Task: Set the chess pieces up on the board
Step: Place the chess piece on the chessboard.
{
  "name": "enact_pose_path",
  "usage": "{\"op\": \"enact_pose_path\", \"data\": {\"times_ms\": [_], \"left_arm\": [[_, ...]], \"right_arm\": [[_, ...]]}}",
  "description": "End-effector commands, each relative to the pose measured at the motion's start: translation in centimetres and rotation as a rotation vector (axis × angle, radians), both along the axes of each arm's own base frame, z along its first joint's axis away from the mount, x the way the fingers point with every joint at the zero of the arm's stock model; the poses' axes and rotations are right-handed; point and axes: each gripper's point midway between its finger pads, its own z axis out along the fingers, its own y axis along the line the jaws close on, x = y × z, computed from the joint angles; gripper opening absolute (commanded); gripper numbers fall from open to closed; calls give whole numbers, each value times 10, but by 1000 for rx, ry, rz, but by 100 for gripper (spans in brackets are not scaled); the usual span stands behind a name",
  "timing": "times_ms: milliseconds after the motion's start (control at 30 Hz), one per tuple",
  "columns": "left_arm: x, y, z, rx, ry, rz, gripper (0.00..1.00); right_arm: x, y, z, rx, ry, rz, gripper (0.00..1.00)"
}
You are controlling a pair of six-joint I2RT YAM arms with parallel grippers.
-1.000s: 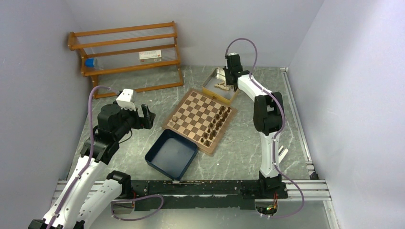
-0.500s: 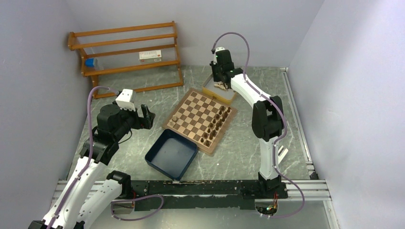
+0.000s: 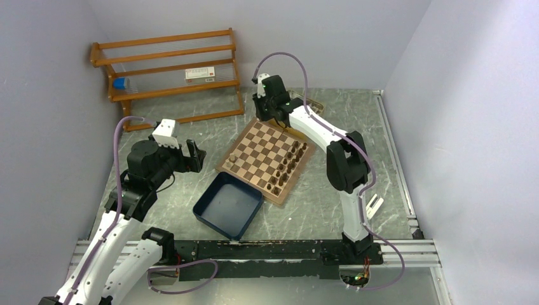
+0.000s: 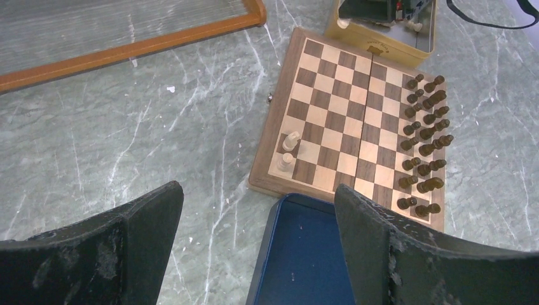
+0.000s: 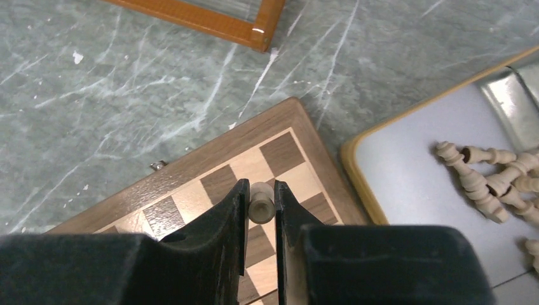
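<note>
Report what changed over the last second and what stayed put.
The right fingers swung left from above the tin to the far corner of the board, gripping a tan piece. Nothing visibly grabbed or released. The left fingers, open, the standing pieces and the blue tray stayed put.

Right wrist view: small light tan turned wooden chess piece shows only its rounded top between the black fingers of the right tool; kind unreadable. Same view: shiny yellow-rimmed metal tin runs off right edge. Left wrist view: navy blue square tray cut by bottom edge.
</note>
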Motion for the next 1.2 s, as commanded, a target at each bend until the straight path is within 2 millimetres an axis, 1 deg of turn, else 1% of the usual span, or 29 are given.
{"op": "enact_pose_path", "data": {"times_ms": [0,133,300,500,667,767,933,1000,1167], "left_arm": [[2,4,14,-2,-47,14,93],[2,4,14,-2,-47,15,93],[2,4,15,-3,-49,16,93],[2,4,14,-2,-48,17,93],[2,4,15,-1,-49,17,93],[2,4,15,-2,-50,18,93],[2,5,15,-2,-52,19,93],[2,5,15,-1,-50,20,93],[1,5,16,-3,-54,22,93]], "right_arm": [[-8,18,-17,-22,16,41,13],[-7,29,-30,-59,12,49,14],[2,29,-50,-141,7,-8,15],[12,22,-67,-209,20,-62,16],[15,22,-73,-220,24,-63,16],[19,18,-78,-236,30,-79,17],[26,16,-79,-235,38,-90,18],[27,12,-82,-239,51,-100,18],[27,8,-83,-249,52,-105,18]]}}
